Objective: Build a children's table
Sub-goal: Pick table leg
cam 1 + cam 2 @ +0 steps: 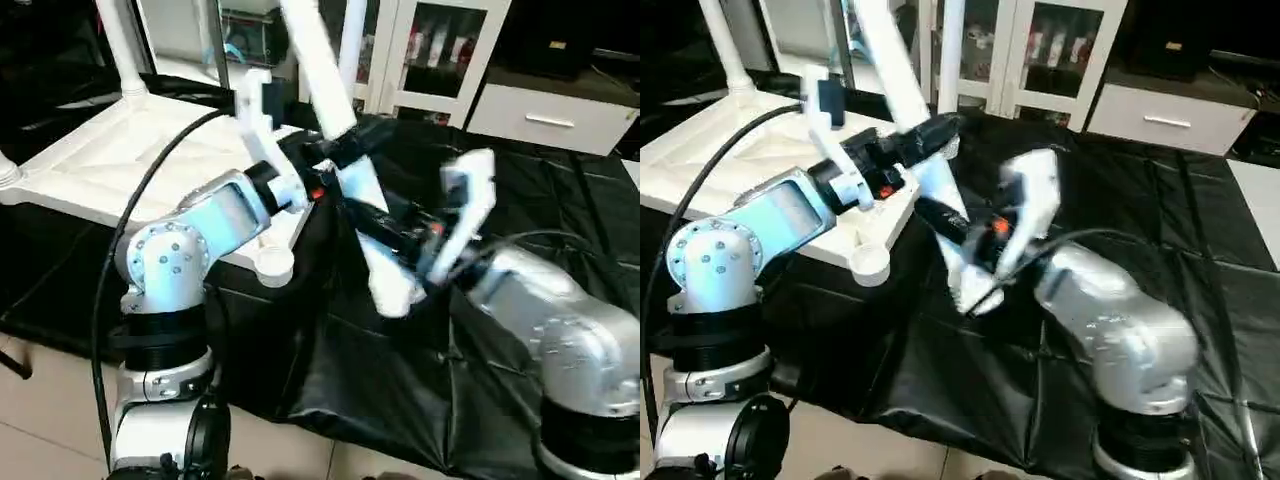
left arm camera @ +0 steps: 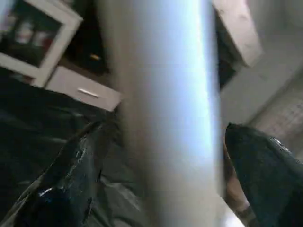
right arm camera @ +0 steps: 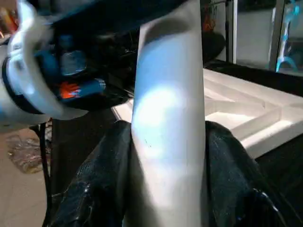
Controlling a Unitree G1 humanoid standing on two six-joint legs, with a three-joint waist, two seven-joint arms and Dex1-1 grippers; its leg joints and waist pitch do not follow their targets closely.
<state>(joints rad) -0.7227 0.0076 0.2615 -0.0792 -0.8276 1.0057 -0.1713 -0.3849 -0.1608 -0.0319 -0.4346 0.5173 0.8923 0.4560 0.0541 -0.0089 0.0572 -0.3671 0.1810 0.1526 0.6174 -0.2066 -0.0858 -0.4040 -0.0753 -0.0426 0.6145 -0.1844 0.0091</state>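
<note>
A: Task's thing first. Where's the loose leg (image 1: pixel 325 90)?

B: In the air, tilted, just off the ribbed slab's (image 1: pixel 120 160) right edge. The upper end leans toward the slab and the lower end points away from it, over the black cloth.

A: What's on it?

B: Both arms. The right end effector (image 3: pixel 168 137) holds the leg's lower part, with its black fingers (image 3: pixel 94 189) pressed against both sides. It sits farther from the slab than the left one.

A: And the left end effector (image 1: pixel 335 155)?

B: It's higher up the same leg, right beside the slab's edge. It's spread wide, with its fingers (image 2: pixel 71 179) astride the tube. I can't tell whether they touch it.

A: The slab itself?

B: It lies ribs up on the black-covered tabletop (image 1: pixel 520 200). One fitted leg (image 1: pixel 120 40) stands upright in the slab's far corner socket. The base of another leg (image 1: pixel 5 170) shows at the slab's left end. The near-right corner socket (image 1: pixel 272 262) is open, and the held leg's lower end is near it but not in it.

A: Anything else?

B: Past the slab's far side is a white glass-door cabinet (image 1: pixel 440 50), with a drawer unit (image 1: pixel 550 120) next to it. Below the slab's near edge there's tiled floor (image 1: pixel 40 400).
</note>
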